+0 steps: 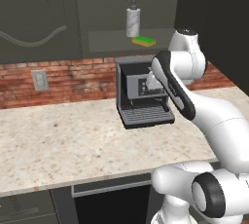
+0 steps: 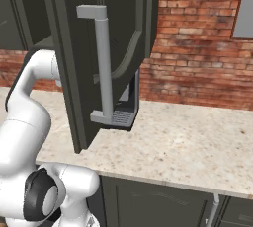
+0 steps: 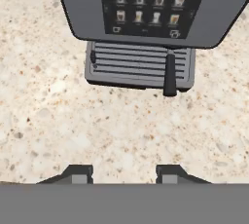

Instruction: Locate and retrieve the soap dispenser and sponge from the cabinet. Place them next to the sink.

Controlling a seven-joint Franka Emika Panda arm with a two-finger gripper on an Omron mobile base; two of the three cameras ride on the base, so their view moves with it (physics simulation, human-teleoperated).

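The soap dispenser (image 1: 133, 19), a marbled bottle with a grey pump, stands on the shelf of the open upper cabinet (image 1: 108, 41). The green-topped sponge (image 1: 144, 41) lies just to its right on the same shelf. In the hand view my gripper (image 3: 124, 174) is open with nothing between its fingertips (image 3: 80, 174). It hangs over the speckled counter, pointing down at a coffee machine, well below the shelf. In the left base view the hand is tucked behind my forearm, in front of that machine. The sink is out of view.
A dark coffee machine (image 1: 141, 91) with a drip tray (image 3: 139, 65) stands on the counter (image 1: 63, 140) under the cabinet. The open cabinet door (image 2: 123, 28) with its grey handle (image 2: 103, 63) hangs close to my arm. A brick wall (image 2: 197, 43) runs behind.
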